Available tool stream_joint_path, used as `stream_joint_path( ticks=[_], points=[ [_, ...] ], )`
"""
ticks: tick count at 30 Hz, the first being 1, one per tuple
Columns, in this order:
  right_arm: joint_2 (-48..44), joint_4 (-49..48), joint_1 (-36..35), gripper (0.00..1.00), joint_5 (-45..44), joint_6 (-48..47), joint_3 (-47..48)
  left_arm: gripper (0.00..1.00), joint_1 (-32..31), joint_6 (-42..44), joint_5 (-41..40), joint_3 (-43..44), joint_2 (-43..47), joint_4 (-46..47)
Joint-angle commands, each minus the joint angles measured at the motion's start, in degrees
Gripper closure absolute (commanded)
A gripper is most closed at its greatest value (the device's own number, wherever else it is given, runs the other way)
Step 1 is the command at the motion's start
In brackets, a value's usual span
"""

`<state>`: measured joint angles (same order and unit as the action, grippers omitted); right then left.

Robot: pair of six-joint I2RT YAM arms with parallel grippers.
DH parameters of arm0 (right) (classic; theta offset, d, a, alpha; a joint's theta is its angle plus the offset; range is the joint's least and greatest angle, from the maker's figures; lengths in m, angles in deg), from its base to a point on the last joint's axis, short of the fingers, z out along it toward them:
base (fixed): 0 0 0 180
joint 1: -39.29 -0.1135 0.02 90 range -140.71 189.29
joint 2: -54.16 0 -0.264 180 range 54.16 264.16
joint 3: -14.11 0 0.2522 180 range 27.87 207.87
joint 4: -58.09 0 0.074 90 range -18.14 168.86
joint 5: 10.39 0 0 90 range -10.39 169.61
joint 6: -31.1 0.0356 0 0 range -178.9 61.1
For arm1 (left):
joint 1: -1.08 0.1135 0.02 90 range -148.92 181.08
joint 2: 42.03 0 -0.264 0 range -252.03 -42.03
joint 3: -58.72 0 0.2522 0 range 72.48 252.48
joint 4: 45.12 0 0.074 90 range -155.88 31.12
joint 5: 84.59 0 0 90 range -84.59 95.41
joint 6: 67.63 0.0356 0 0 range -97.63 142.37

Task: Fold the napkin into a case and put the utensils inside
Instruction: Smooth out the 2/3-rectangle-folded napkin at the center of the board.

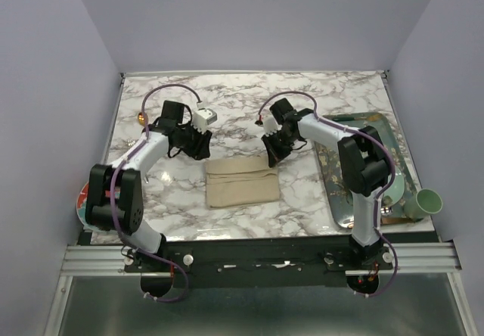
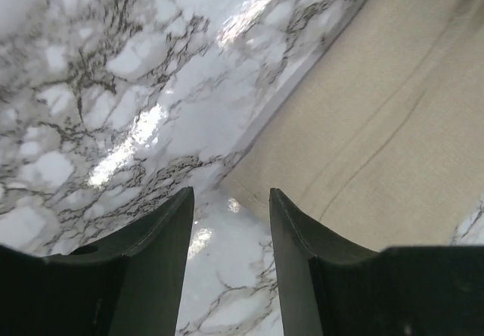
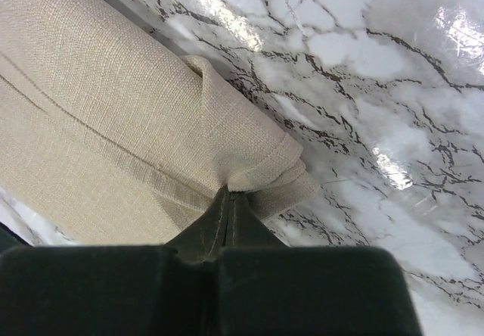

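The napkin (image 1: 242, 182) lies folded on the desk (image 1: 302, 101). The right fingers (image 3: 231, 197) are pinched shut on its far right corner. The left fingers (image 1: 199, 149) hover half open and empty, just beside its far left corner. A one-sided pull could drag the layers apart.

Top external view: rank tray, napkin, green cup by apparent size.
1. tray, largest even though partly hidden
2. napkin, folded
3. green cup, clearly smallest
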<state>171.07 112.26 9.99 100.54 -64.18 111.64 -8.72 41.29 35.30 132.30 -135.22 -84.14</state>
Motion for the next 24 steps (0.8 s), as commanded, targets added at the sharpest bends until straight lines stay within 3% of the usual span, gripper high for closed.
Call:
stream_joint_path(
  ticks=[1, 5, 12, 24],
  points=[
    [-1.1, 0.3, 0.0, 0.99, -2.6, -1.9, 0.3, 0.45, -4.6, 12.4, 0.7, -4.9, 11.5, 3.3],
    [-2.3, 0.6, 0.0, 1.00, -2.1, -2.3, 0.1, 0.36, -11.4, 19.9, -2.6, -9.0, 12.9, 3.2],
    [-1.5, 0.9, 0.1, 0.99, -2.0, -2.5, 0.2, 0.37, -20.5, 23.4, -9.0, -13.9, 11.8, 10.0],
    [-1.5, 0.6, 0.1, 0.99, -1.9, -3.4, 0.0, 0.41, -25.4, 25.8, -13.4, -12.8, 4.3, 13.7]
  ],
)
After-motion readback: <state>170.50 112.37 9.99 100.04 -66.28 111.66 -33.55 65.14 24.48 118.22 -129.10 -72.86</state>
